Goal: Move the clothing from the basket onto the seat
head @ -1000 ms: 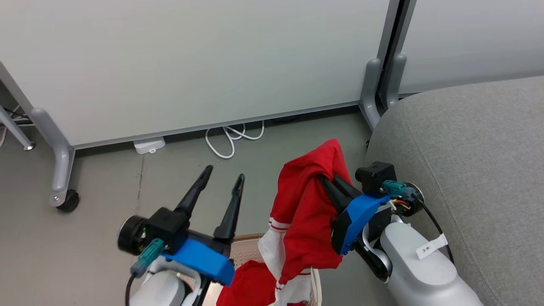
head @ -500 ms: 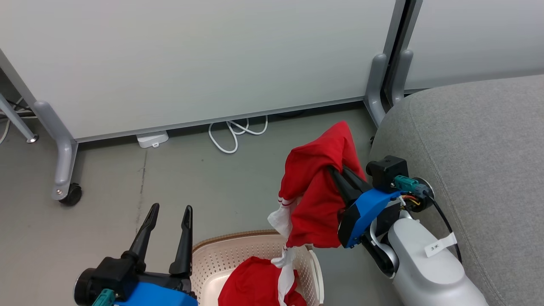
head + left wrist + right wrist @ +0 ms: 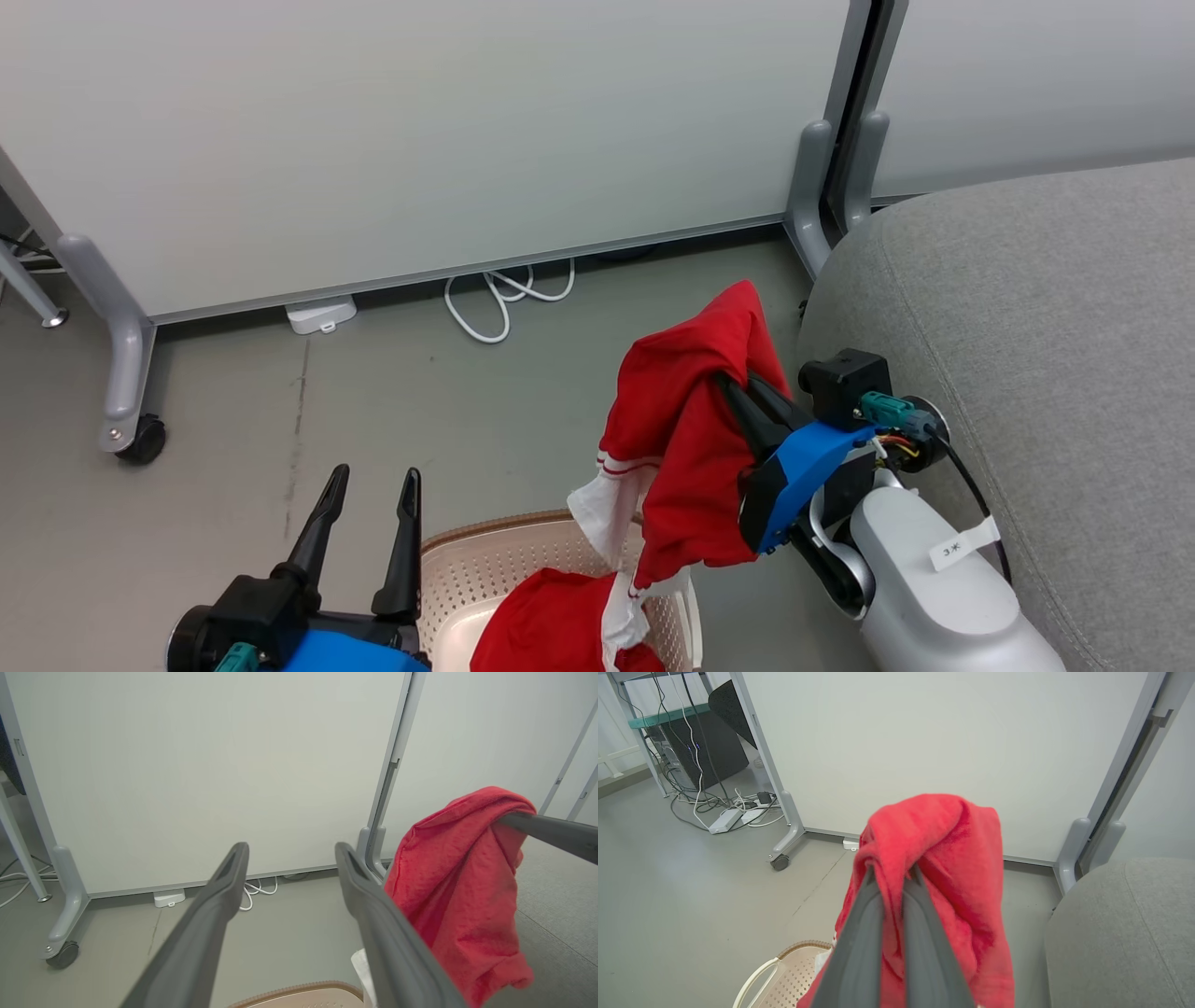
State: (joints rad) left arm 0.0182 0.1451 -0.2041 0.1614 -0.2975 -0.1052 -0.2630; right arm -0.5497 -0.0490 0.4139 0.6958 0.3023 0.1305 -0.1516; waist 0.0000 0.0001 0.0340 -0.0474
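The left gripper [image 3: 375, 476] has its jaws wide open and holds nothing, with the basket [image 3: 485, 560] just to its right. The right gripper [image 3: 738, 390] has its jaws pinched tight on the clothing [image 3: 686, 429], which hangs down over the basket. The seat [image 3: 1027, 327] is close on its right.

1. Pale grey-white partition panels [image 3: 420, 140] on grey metal legs [image 3: 126, 364], one with a black caster wheel [image 3: 142, 441].
2. Smooth grey floor [image 3: 392, 411], evenly lit.
3. Looped white cable [image 3: 499, 299] and small white box [image 3: 320, 315] at the panels' foot.
4. Black computer tower [image 3: 705, 751] amid tangled cables [image 3: 691, 802] beyond.
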